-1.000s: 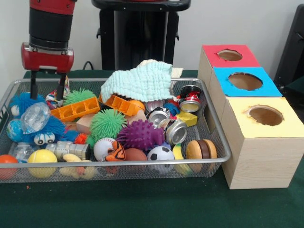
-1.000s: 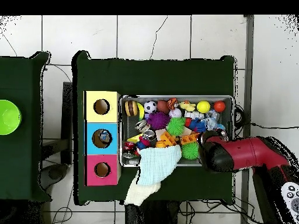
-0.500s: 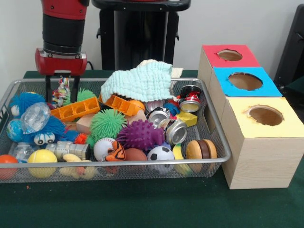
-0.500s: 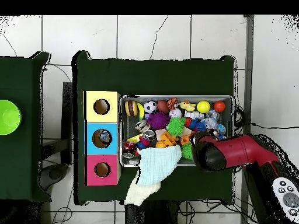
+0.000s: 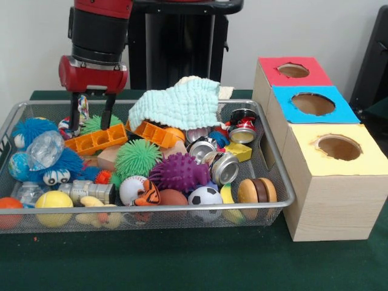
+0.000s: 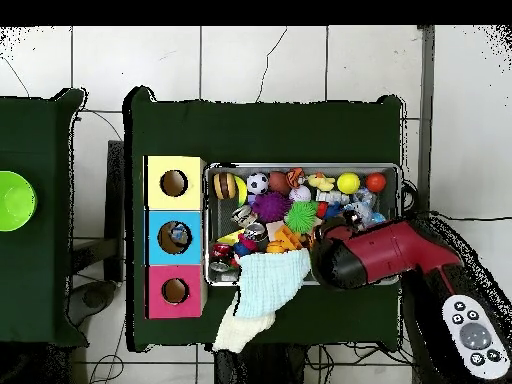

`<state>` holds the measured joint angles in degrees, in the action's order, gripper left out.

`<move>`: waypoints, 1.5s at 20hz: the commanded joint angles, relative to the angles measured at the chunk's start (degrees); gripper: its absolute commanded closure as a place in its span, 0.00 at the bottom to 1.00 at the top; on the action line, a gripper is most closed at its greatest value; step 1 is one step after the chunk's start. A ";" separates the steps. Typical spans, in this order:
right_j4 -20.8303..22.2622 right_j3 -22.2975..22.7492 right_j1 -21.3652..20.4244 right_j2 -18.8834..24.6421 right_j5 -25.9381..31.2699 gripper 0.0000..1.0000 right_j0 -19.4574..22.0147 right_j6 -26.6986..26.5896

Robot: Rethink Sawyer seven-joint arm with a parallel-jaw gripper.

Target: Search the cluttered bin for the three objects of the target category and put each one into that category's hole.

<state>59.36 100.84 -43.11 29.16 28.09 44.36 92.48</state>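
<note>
I had the gripper hanging open above the back of the bin, with the crushed cans clustered well off toward the boxes' side.

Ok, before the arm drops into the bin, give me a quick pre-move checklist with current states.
1. Gripper open: ok, the two fingers stand apart.
2. Gripper empty: ok, nothing shows between the fingers.
3. Gripper over the wire bin: ok, above its far left part by the orange block and a green spiky ball.
4. Holes free: red box and yellow box ok; blue box shows something inside from overhead.
5. Cloth covering items: not ok, it drapes over the bin's back edge.
6. Target category: cannot tell.
</note>
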 commanded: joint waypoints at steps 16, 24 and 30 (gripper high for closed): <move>19.64 -4.96 1.73 -8.40 -2.87 0.00 -6.95 0.42; 24.29 -7.56 6.84 -10.66 -7.15 0.00 -7.89 5.24; 26.70 -11.80 12.36 -12.49 -10.32 0.00 -9.11 7.67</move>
<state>80.71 95.23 -38.45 19.45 21.78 36.75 92.50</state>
